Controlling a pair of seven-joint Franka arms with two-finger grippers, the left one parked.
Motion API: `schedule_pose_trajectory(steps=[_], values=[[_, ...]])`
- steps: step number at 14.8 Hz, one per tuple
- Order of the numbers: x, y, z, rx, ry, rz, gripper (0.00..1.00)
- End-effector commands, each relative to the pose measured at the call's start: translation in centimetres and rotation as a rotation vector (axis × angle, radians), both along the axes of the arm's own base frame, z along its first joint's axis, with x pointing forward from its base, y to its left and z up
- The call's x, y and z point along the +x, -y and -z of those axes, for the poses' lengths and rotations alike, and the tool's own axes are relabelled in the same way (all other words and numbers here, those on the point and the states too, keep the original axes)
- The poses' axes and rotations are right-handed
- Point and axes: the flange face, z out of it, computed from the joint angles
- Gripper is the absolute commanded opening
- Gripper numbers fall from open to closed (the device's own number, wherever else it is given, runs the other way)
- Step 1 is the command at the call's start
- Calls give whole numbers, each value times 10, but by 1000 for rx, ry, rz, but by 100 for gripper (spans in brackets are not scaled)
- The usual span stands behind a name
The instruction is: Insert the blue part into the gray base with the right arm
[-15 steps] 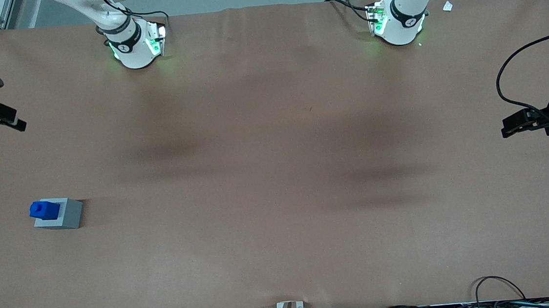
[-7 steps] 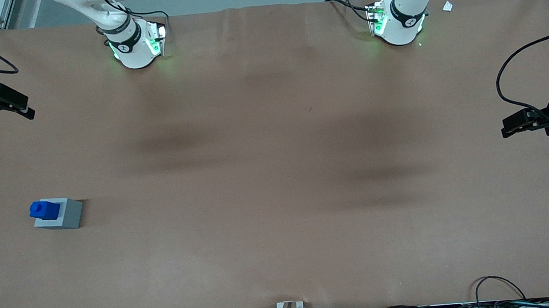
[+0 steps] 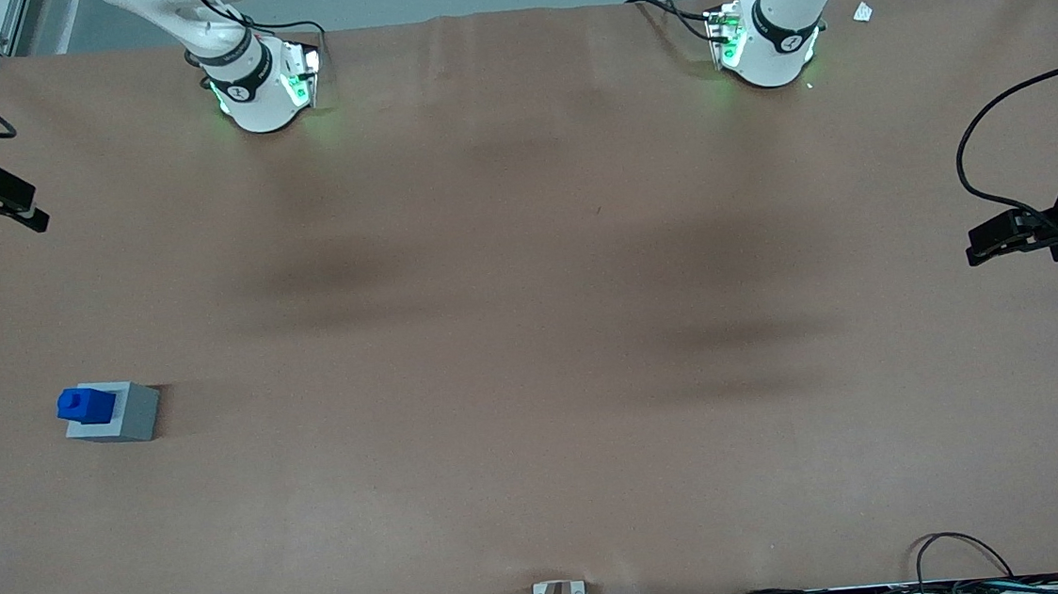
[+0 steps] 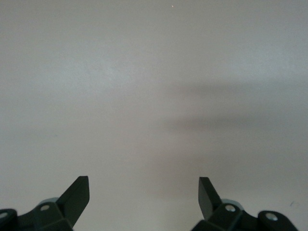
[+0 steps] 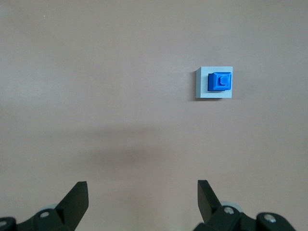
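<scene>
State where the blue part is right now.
The blue part sits on top of the gray base, toward the working arm's end of the table; the open gripper is apart from it, empty.

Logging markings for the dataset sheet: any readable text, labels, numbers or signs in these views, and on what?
None can be read.
Right arm: small mark on the black band near its base, too small to read.
Blue part: raised square stub on top, no text.
Gray base: plain.
Gripper: open, raised well clear of the base and farther from the front camera than it, no markings visible.
</scene>
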Motion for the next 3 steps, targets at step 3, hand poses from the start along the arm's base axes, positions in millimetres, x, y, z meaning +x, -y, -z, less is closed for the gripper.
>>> schedule_pose_trajectory(steps=[3], values=[[-5,6,-5,-7,-39,-14,100]])
